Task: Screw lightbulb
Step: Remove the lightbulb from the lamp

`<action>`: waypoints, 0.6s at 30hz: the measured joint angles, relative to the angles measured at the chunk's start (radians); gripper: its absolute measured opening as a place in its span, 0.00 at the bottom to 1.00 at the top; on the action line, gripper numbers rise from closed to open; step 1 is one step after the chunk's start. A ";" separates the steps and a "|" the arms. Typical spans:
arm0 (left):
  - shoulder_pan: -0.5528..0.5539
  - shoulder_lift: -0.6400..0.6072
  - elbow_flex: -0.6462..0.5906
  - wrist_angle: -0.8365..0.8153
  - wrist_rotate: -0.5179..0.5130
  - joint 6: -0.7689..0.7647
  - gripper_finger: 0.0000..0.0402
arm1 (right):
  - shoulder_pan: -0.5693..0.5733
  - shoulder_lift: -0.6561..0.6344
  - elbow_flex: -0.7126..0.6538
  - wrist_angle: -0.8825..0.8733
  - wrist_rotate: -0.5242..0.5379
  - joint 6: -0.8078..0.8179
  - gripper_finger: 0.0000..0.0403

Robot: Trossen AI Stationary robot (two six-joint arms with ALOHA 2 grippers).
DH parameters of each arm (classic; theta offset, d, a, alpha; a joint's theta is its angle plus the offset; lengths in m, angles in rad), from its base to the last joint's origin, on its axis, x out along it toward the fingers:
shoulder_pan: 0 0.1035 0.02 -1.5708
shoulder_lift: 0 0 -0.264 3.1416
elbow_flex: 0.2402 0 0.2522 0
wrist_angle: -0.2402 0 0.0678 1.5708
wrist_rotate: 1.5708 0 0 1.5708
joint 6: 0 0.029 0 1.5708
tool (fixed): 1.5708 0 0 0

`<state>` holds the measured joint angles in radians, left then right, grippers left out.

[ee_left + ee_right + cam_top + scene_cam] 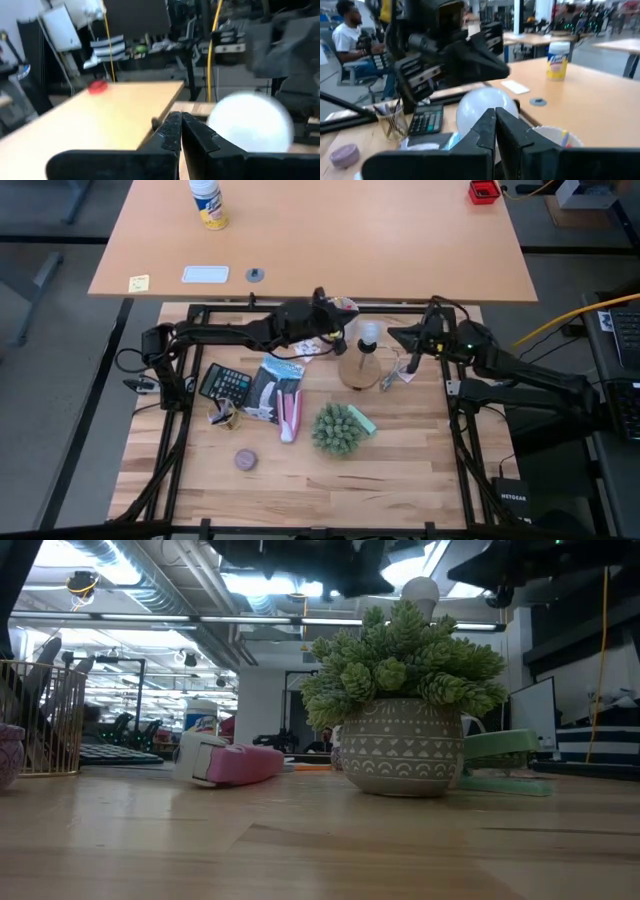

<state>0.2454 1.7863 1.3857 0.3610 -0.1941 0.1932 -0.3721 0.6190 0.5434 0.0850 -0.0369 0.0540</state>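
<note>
We are seeing the bulb (pixel 369 333) standing upright on a wooden disc (pixel 359 369) near the bench's (pixel 300 480) back edge. Our left claw (pixel 343 336) is hovering just left of it, fingers pressed together, empty. Our right claw (pixel 397 335) is hovering just right, likewise closed and empty.

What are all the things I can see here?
lightbulb: one, white, upright on the wooden disc
wooden disc: one, tan, table's far middle
potted plant: one, green, table centre
calculator: one, black, left side
wire cup: one, gold, near the calculator
puck: one, light purple, front left
wipes canister: one, white and yellow, far desk
left gripper: shut, left of the bulb
right gripper: shut, right of the bulb
</note>
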 joint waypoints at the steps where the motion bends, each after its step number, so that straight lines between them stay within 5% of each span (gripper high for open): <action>1: 0.008 0.000 0.000 -0.021 0.006 -0.011 0.01 | 0.000 0.014 0.000 0.000 -0.003 0.003 0.04; 18: 0.010 0.000 0.000 -0.093 0.176 -0.016 0.01 | 0.000 0.145 0.000 0.079 -0.003 0.028 0.04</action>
<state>0.2558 1.7859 1.3857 0.2681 -0.0185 0.1776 -0.3717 0.7640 0.5430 0.1645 -0.0396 0.0818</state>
